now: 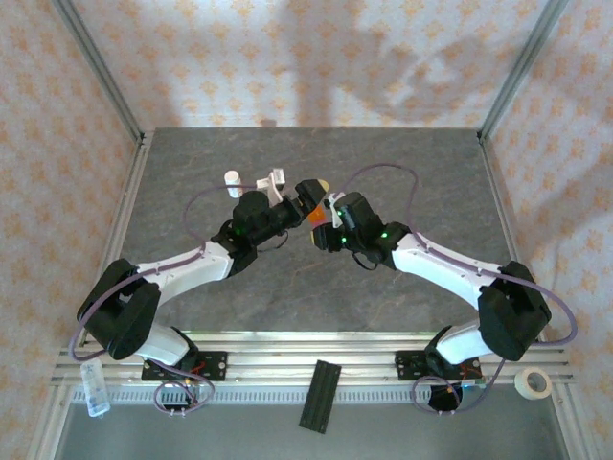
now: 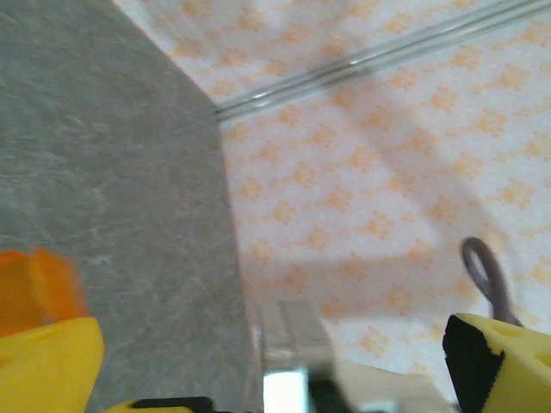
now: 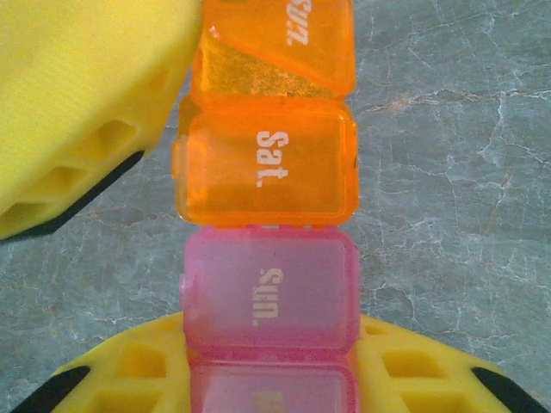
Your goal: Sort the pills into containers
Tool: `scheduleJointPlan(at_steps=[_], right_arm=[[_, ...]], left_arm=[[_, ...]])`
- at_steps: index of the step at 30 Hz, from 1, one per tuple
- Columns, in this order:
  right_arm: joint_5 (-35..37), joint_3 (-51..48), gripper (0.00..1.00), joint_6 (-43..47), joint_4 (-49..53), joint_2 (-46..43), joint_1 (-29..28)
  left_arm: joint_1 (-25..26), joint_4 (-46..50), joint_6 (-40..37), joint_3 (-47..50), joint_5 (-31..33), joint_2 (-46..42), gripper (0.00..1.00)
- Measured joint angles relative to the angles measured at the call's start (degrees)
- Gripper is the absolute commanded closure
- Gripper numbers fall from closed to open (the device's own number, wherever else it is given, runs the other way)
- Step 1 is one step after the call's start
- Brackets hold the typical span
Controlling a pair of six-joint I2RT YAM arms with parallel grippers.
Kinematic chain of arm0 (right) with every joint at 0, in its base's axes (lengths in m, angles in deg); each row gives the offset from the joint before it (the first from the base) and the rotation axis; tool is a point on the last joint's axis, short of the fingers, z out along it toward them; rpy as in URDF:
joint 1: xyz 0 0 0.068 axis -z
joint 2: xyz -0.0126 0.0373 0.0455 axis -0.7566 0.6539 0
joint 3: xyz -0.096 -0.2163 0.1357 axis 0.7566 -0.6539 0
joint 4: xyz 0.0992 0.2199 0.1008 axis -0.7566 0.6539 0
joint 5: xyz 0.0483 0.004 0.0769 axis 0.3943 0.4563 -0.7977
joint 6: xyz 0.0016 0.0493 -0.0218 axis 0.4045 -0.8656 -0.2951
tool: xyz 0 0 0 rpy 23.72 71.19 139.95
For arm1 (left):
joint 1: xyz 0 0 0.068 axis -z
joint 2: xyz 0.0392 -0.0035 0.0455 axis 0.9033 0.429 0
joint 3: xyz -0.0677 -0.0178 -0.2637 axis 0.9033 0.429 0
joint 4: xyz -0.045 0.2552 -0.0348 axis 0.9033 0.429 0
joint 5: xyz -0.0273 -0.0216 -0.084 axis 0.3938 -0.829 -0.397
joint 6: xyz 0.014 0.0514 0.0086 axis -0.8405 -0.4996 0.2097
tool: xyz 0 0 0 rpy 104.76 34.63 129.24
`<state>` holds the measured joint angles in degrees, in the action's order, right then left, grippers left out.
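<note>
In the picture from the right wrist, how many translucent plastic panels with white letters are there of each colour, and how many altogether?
orange translucent plastic panels with white letters: 2
pink translucent plastic panels with white letters: 2 (the lower one is cut off by the picture's edge)
Total: 4

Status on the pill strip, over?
Right gripper shut on containers, pink end. Left gripper open beside orange end. White bottle by left wrist.
</note>
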<state>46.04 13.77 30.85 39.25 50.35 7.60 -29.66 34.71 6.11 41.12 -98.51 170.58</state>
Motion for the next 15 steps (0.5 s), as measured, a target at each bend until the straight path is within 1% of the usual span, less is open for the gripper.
scheduleJointPlan(at_steps=[4, 9, 15], right_arm=[[0.02, 0.00, 0.79, 0.00, 0.00, 0.00, 0.02], [0.07, 0.00, 0.79, 0.00, 0.00, 0.00, 0.02], [0.31, 0.00, 0.79, 0.13, 0.02, 0.17, 0.02]], left_arm=[[0.50, -1.66, 0.57, -0.48, -0.37, 0.00, 0.00], [0.48, -0.81, -0.11, -0.48, 0.87, -0.72, 0.00], [0.26, 7.65, -6.01, -0.48, 5.90, -7.52, 0.00]])
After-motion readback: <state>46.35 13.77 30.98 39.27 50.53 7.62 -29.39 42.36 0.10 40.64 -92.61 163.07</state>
